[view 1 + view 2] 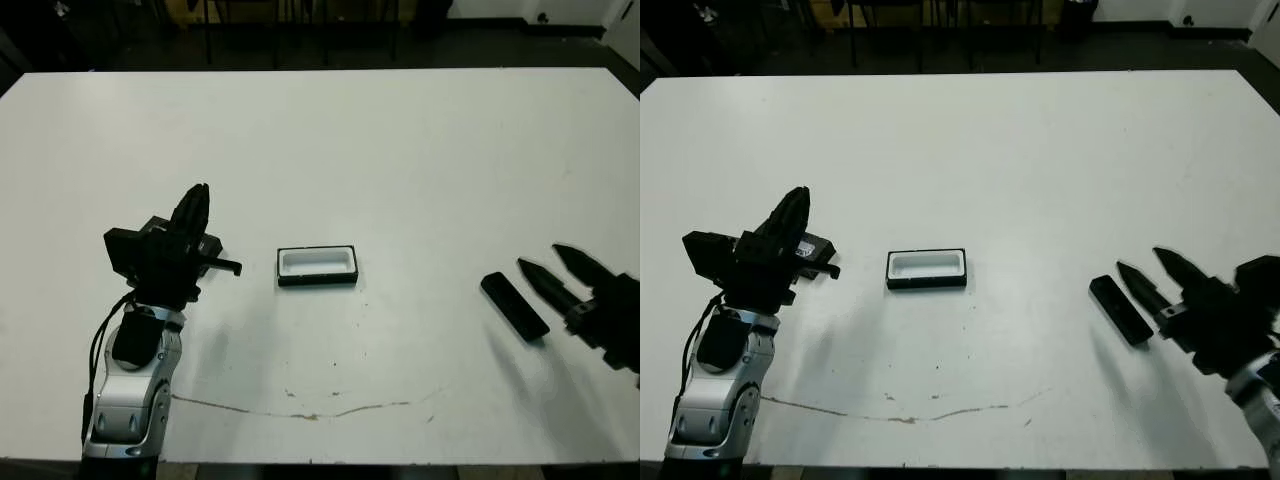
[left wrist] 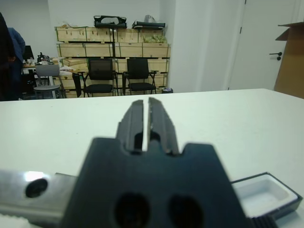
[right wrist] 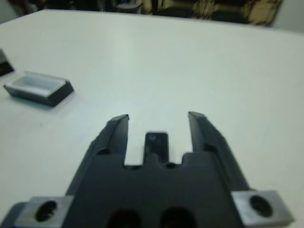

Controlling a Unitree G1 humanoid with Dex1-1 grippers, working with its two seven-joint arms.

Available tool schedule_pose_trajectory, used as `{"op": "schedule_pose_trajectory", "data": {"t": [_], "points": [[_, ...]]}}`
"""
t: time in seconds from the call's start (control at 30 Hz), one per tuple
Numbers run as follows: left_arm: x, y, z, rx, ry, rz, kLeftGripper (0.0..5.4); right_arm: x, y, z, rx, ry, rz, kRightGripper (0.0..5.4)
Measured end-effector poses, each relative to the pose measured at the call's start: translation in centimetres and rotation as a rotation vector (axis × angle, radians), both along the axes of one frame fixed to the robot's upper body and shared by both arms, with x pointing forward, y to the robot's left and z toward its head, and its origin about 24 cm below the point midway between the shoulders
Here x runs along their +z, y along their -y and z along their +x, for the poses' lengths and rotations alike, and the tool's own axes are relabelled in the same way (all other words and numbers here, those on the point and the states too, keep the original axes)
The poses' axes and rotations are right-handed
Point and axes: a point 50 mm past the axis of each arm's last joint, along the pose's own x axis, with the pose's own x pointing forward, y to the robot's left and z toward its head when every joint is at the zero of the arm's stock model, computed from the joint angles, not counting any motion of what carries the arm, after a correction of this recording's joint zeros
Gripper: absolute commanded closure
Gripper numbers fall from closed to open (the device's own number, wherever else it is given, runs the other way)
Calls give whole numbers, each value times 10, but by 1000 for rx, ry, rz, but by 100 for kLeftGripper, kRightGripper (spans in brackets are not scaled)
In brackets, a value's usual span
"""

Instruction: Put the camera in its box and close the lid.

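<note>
Your slim black bar-shaped camera [image 1: 514,306] lies on the white table [image 1: 400,150], well right of the white-lined black box [image 1: 317,266]. Right gripper [image 1: 556,266] jaws spread beside it, approx. aligned for pickup; left gripper [image 2: 146,111] jaws nearly closed, empty.

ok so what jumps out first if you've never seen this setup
The small open box with its white lining sits alone mid-table, empty. To the robot's right, the black camera lies flat, with the open right gripper just beside it. On the left, the left gripper hangs nearly closed, with the lid partly hidden behind it.
</note>
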Motion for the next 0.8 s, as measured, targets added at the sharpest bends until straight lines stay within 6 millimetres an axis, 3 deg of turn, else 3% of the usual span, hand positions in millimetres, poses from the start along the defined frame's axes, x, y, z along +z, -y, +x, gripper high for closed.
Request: {"op": "schedule_pose_trajectory", "data": {"t": [0.1,0.43,0.8], "points": [[0,0,0,1,0,1,540,-13,4,2,50,-50,38,176],[-1,0,0,2,-3,3,540,-30,14,-1,63,-126,100,2],[-1,-1,-1,2,-5,4,540,-44,29,-1,3,-109,27,2]]}}
